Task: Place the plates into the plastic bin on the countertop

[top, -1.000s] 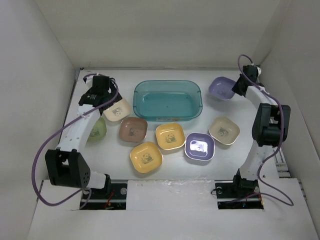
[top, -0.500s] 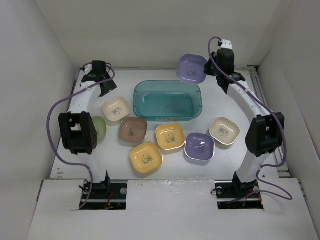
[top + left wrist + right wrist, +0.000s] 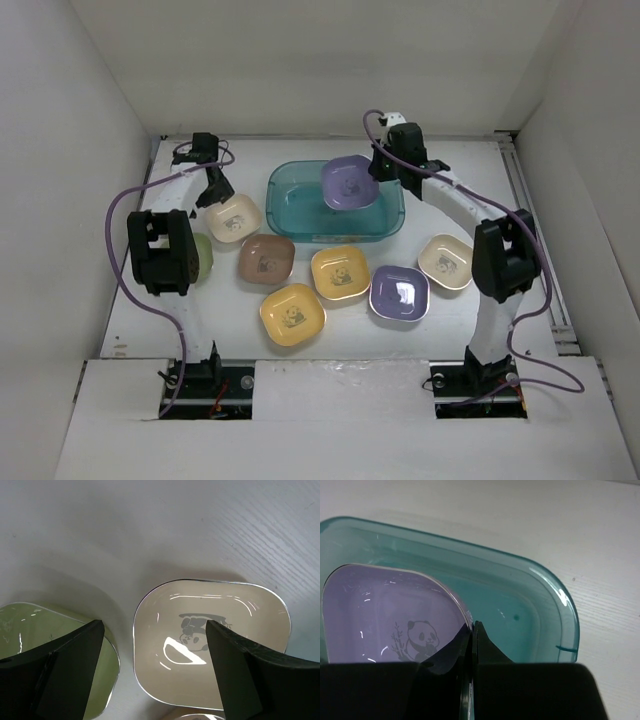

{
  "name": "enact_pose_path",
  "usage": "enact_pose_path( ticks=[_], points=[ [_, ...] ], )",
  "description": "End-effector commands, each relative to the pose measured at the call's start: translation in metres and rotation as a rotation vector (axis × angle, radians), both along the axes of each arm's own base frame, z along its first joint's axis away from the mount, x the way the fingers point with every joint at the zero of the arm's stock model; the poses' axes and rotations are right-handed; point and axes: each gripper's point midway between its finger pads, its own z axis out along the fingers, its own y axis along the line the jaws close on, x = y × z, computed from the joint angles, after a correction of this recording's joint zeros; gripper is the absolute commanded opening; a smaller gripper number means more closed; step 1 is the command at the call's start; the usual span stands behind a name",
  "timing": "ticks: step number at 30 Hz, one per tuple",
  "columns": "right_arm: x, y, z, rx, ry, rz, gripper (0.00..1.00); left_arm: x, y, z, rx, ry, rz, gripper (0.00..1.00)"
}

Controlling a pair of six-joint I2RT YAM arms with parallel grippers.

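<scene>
The left gripper (image 3: 155,625) hangs with its fingers well apart over a cream rounded-square shallow plate (image 3: 200,600) on the flat white countertop (image 3: 150,530), with a pale green plate (image 3: 30,625) beside one finger. The right gripper (image 3: 472,630) is clamped on the rim of a lavender rounded-square panda-print plate (image 3: 380,615), holding it over the inside of the translucent teal rectangular plastic bin (image 3: 547,587).

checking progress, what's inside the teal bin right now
The plastic bin shows bare floor, no plate resting. The lavender plate, pinched by the right gripper, hangs above, hiding the floor beneath.
</scene>
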Motion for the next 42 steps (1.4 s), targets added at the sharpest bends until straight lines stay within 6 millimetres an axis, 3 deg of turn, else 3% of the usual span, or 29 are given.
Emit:
enact_pose_path(
  ticks=[1, 3, 6, 8, 13, 14, 18, 21, 24, 25, 27, 29, 31, 34, 35, 37, 38, 39, 40, 42],
  points=[
    [0.001, 0.016, 0.017, 0.018, -0.055, 0.048, 0.06, -0.008, 0.009, 0.003, 0.010, 0.002, 0.022, 0.80],
    [-0.001, 0.021, 0.011, 0.014, -0.045, 0.057, 0.09, -0.013, 0.009, -0.008, 0.010, 0.026, 0.022, 0.80],
    [-0.001, 0.024, 0.006, 0.003, -0.039, 0.052, 0.16, -0.012, 0.008, -0.008, 0.007, 0.023, 0.029, 0.73],
    [-0.002, 0.024, -0.003, -0.005, -0.019, 0.052, 0.28, -0.015, 0.008, -0.016, 0.007, 0.044, 0.029, 0.71],
    [0.000, 0.035, -0.012, -0.016, -0.005, 0.062, 0.30, -0.018, 0.006, -0.037, -0.006, 0.086, 0.037, 0.57],
    [0.001, 0.035, -0.024, -0.027, 0.020, 0.063, 0.30, -0.015, 0.006, -0.034, -0.006, 0.077, 0.036, 0.55],
    [0.002, 0.036, -0.028, -0.022, 0.036, 0.056, 0.38, -0.011, 0.007, -0.034, -0.006, 0.061, 0.036, 0.41],
    [-0.001, 0.035, -0.012, -0.011, 0.010, 0.056, 0.44, -0.013, 0.006, -0.042, -0.006, 0.083, 0.036, 0.37],
    [-0.003, 0.034, 0.005, 0.001, -0.018, 0.056, 0.46, -0.011, 0.007, -0.048, -0.006, 0.095, 0.036, 0.19],
    [-0.004, 0.033, 0.019, 0.011, -0.042, 0.056, 0.46, -0.011, 0.006, -0.048, -0.009, 0.092, 0.044, 0.03],
    [-0.011, 0.035, 0.025, 0.007, -0.052, 0.070, 0.46, -0.007, 0.010, -0.042, 0.011, 0.077, 0.063, 0.00],
    [-0.016, 0.033, 0.042, 0.018, -0.079, 0.069, 0.46, -0.004, 0.016, -0.024, 0.039, 0.044, 0.087, 0.00],
    [-0.022, 0.027, 0.046, 0.025, -0.080, 0.071, 0.46, -0.003, 0.028, -0.004, 0.100, 0.019, 0.138, 0.00],
    [-0.029, 0.012, 0.063, 0.024, -0.113, 0.067, 0.46, -0.001, 0.043, 0.040, 0.173, -0.054, 0.212, 0.00],
    [-0.035, 0.009, 0.078, 0.026, -0.144, 0.072, 0.46, -0.001, 0.047, 0.054, 0.191, -0.086, 0.234, 0.00],
    [-0.041, 0.002, 0.089, 0.026, -0.166, 0.076, 0.46, -0.002, 0.052, 0.107, 0.248, -0.213, 0.271, 0.00],
    [-0.043, -0.007, 0.088, 0.010, -0.170, 0.069, 0.46, -0.003, 0.051, 0.123, 0.264, -0.260, 0.286, 0.00],
    [-0.051, -0.011, 0.103, 0.009, -0.202, 0.074, 0.46, -0.003, 0.049, 0.145, 0.291, -0.314, 0.283, 0.00],
    [-0.055, -0.018, 0.104, -0.001, -0.203, 0.069, 0.46, -0.003, 0.036, 0.176, 0.301, -0.394, 0.264, 0.00],
    [-0.066, -0.030, 0.100, -0.013, -0.199, 0.059, 0.47, 0.001, 0.019, 0.203, 0.289, -0.465, 0.221, 0.00]
  ],
)
